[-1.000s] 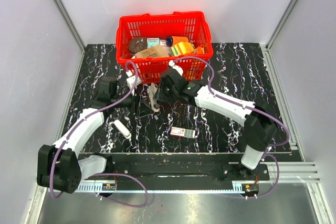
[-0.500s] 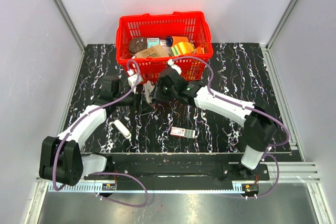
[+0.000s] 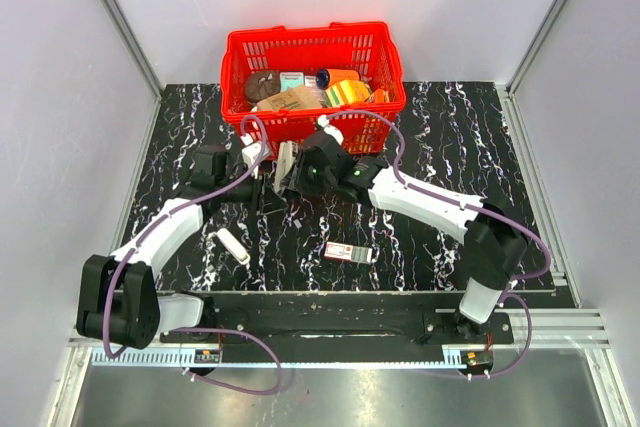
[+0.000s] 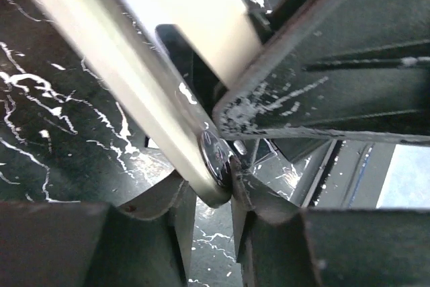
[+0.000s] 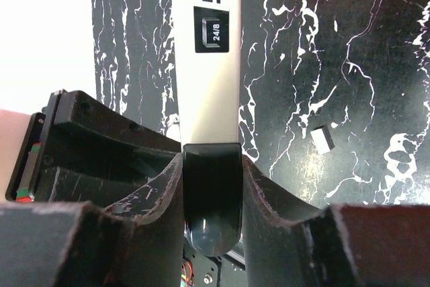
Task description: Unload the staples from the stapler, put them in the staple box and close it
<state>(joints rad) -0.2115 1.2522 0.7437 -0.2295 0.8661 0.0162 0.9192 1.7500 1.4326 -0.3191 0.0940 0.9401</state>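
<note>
Right pincer [image 5: 211,169] is clamped on the stapler [image 5: 205,78], gripping its dark end. The pale body runs away from the fingers, "24/8" label facing the right wrist camera. Left pincer [image 4: 213,189] comes in from the other side, its fingers pinching the stapler's rounded, riveted end. Both grips look like contact on both sides. The stapler is held between the two arms above the black marbled tabletop [image 3: 450,127], just in front of the red basket [image 3: 305,31]. Lying loose on the tabletop are a white oblong piece [image 3: 232,245] near the left arm and a small red-black-white box [image 3: 348,252] nearer the bases, well apart from the stapler.
</note>
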